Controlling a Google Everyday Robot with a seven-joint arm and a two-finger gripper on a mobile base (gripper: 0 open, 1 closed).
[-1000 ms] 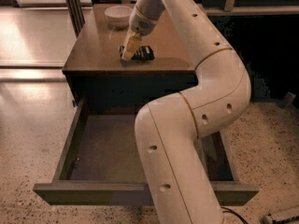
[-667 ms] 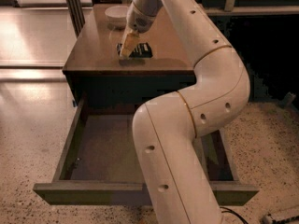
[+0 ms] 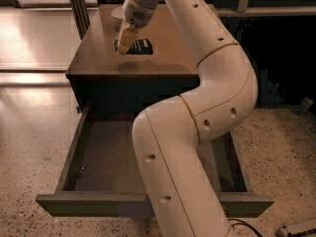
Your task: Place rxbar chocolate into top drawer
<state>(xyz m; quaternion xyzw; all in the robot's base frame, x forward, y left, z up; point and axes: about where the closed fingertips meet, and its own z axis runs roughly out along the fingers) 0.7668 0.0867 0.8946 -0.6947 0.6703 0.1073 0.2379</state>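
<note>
1. Rxbar chocolate [image 3: 140, 47] is bound for the top drawer [image 3: 106, 157], which stands pulled open nearest us.
2. Farther back, the bar hangs in the gripper above the counter [image 3: 165, 58].
3. The gripper [image 3: 122, 48] sits at the bar's left end, higher than a second ago. It has closed on the bar.
4. With both raised together, we judge the pickup finished.
5. Farthest, a white bowl [image 3: 116, 12] stays put.
</note>
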